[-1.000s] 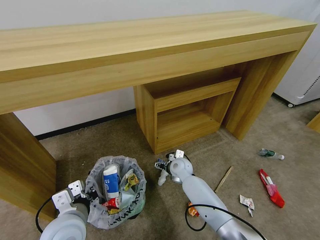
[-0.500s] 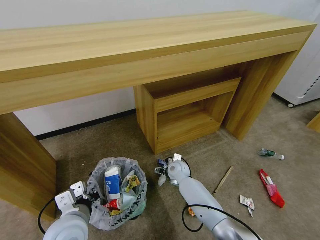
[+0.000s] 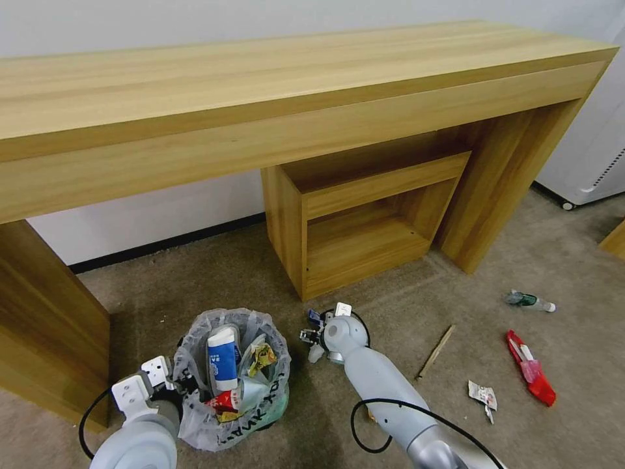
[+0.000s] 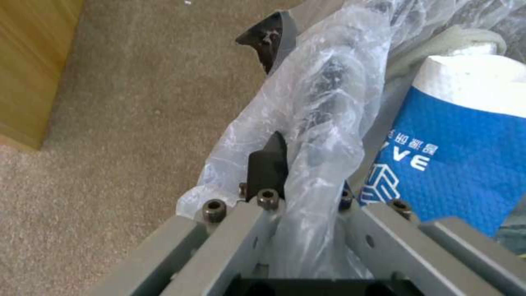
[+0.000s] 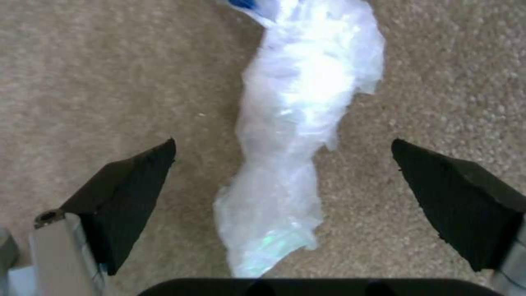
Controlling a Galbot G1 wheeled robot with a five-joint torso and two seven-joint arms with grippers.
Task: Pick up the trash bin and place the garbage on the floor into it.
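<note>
The trash bin (image 3: pixel 263 410), black with a translucent lettered bag, stands on the floor (image 3: pixel 195 286) at the lower left. My left gripper (image 3: pixel 178 384) is shut on its left rim; in the left wrist view the gripper (image 4: pixel 298 86) pinches the bagged rim (image 4: pixel 323 123) beside a blue-white carton (image 4: pixel 455 144). The carton (image 3: pixel 223 358) and a crushed red cup (image 3: pixel 224 398) lie inside the bin. My right gripper (image 3: pixel 311 335) hangs open just right of the bin. In the right wrist view it (image 5: pixel 283 144) straddles a crumpled white plastic scrap (image 5: pixel 296 123) on the carpet.
A wooden stick (image 3: pixel 435 352), a red wrapper (image 3: pixel 530 368), a small white wrapper (image 3: pixel 482 394) and a green-labelled bottle (image 3: pixel 528 300) lie on the carpet to the right. A long wooden desk (image 3: pixel 293 85) with a low open cabinet (image 3: pixel 364 221) stands behind.
My right gripper has come nearer and slightly left, down over the white scrap. The bin and my left gripper have shifted a little to the right.
</note>
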